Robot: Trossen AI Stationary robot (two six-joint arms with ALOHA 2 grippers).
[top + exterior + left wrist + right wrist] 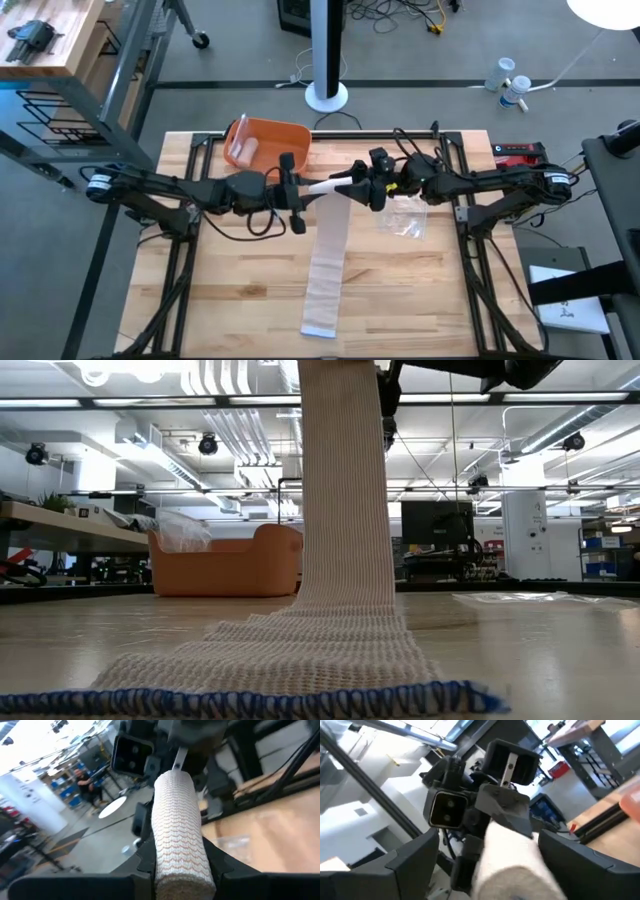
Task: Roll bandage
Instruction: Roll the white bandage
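We see an orange plastic bin (pixel 270 140) at about 11 o'clock on the wooden table (pixel 400 290), with a pale roll (pixel 243 150) lying inside it. A clear plastic bag (pixel 405 218) lies flat at 2 o'clock. The white woven bandage (pixel 328 262) is held above the table's centre — its rolled end lies crosswise between the arms, its loose tail hanging down and running flat toward 6 o'clock, ending in a blue-stitched edge (pixel 250 700). The left gripper (pixel 297 190) clamps the roll from 9 o'clock. The right gripper (pixel 362 185) meets it from 3 o'clock, fingers spread beside the roll — whether they grip, we cannot tell.
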